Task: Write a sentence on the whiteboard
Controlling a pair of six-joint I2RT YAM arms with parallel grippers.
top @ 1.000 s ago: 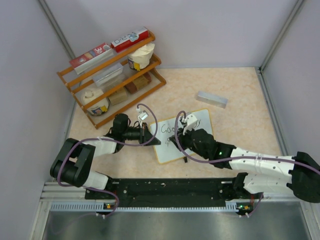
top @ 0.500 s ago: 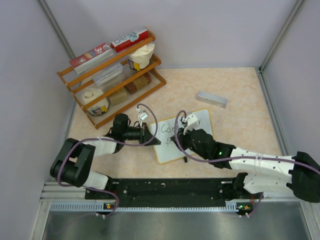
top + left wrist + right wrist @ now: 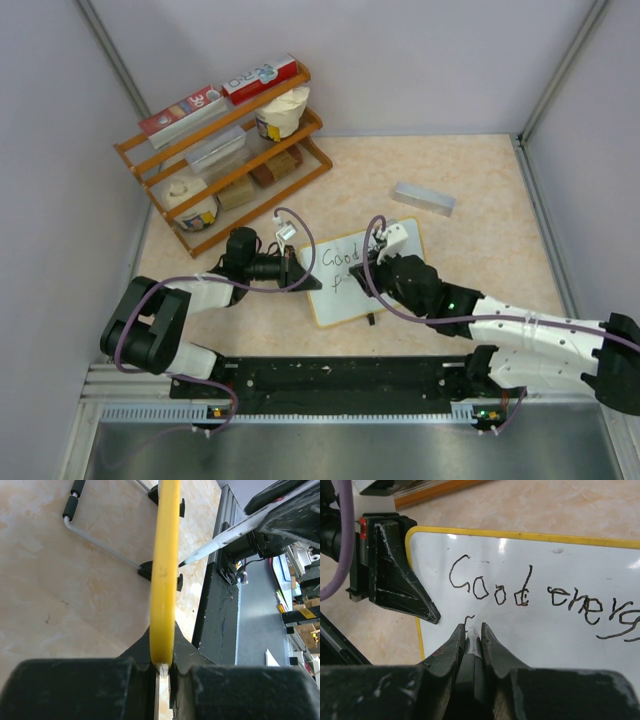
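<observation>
The whiteboard (image 3: 335, 295) lies propped on the table in front of the arms. Its frame looks yellow in the wrist views. My left gripper (image 3: 298, 270) is shut on its left edge (image 3: 165, 570). My right gripper (image 3: 375, 262) is shut on a black-and-white marker (image 3: 474, 647), tip down on the board (image 3: 545, 640). The sentence (image 3: 490, 587) reads "Good energ…" on the top line. A short hooked stroke (image 3: 468, 618) sits below it at the marker tip. The marker also shows in the left wrist view (image 3: 220, 540).
A wooden rack (image 3: 225, 150) with boxes and jars stands at the back left. A small grey block (image 3: 423, 198) lies behind the board. The black base rail (image 3: 340, 375) runs along the near edge. Grey walls enclose three sides.
My right gripper has moved right and slightly back over the board, uncovering the word "Good". A small mark now shows on the second line. The left gripper has not moved.
</observation>
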